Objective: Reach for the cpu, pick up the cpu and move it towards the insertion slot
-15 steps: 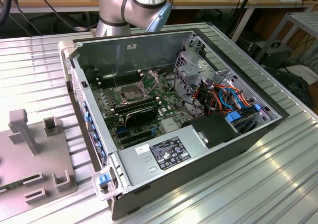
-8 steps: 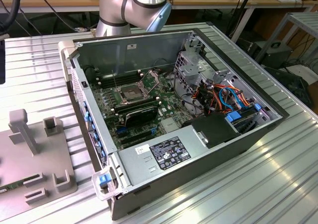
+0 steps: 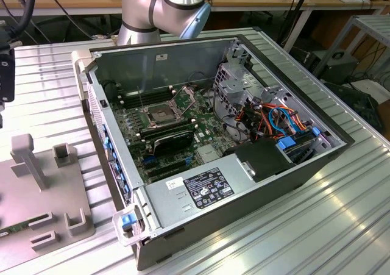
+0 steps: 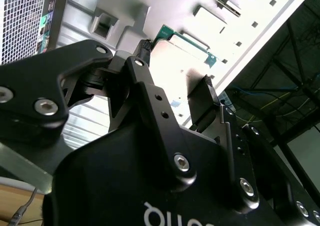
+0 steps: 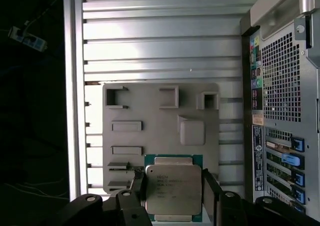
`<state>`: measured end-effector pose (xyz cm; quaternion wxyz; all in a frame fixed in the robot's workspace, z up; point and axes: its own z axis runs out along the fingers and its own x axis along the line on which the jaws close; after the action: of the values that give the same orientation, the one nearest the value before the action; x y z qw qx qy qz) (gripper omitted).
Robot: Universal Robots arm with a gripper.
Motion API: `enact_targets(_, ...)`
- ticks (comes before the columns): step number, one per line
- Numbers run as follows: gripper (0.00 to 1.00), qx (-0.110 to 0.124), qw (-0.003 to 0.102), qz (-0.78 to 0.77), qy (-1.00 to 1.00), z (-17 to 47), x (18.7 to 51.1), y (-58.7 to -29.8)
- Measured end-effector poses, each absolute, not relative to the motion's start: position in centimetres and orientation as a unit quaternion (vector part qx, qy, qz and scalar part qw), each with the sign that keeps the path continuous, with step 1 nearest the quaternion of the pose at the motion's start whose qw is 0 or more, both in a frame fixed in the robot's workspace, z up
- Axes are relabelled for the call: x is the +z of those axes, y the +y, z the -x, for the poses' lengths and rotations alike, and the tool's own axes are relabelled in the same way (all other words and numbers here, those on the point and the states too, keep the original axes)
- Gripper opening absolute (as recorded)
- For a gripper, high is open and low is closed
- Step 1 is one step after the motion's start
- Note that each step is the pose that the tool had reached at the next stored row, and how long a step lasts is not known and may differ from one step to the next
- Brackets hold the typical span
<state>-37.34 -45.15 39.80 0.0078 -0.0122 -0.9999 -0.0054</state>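
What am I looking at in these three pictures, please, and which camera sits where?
This is a robot arm working beside an open computer case on a ribbed metal table. The exterior view comes from a camera off the arm. In it, the square socket on the board inside the case is the insertion slot. Both wrist views come from cameras riding on the arm. The first wrist view looks past the arm's two black fingers onto a grey holder plate beside the case. The cpu, a small square chip, is held above that plate. The fingers stand apart, one on either side of it. They grip it.
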Motion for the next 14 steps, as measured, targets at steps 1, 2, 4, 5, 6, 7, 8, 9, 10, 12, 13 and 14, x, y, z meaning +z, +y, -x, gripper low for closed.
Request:
enact_targets(1,0.55,-0.005,0.008,0.012,-1.0,37.28,39.8,-45.15)
enact_targets(2,0.55,-0.005,0.008,0.012,-1.0,37.23,39.8,-45.15)
enact_targets(4,0.55,-0.005,0.008,0.012,-1.0,37.1,39.8,-45.15)
enact_targets(5,0.55,-0.005,0.008,0.012,-1.0,37.04,39.8,-45.15)
enact_targets(6,0.55,-0.005,0.008,0.012,-1.0,36.95,39.8,-45.15)
enact_targets(7,0.55,-0.005,0.008,0.012,-1.0,36.8,39.8,-45.15)
enact_targets(8,0.55,-0.005,0.008,0.012,-1.0,36.74,39.8,-45.15)
enact_targets(9,0.55,-0.005,0.008,0.012,-1.0,36.67,39.8,-45.15)
enact_targets(10,0.55,-0.005,0.008,0.012,-1.0,36.59,39.8,-45.15)
enact_targets(12,0.55,-0.005,0.008,0.012,-1.0,36.46,39.8,-45.15)
enact_targets(13,0.55,-0.005,0.008,0.012,-1.0,36.4,39.8,-45.15)
enact_targets(14,0.55,-0.005,0.008,0.012,-1.0,36.32,39.8,-45.15)
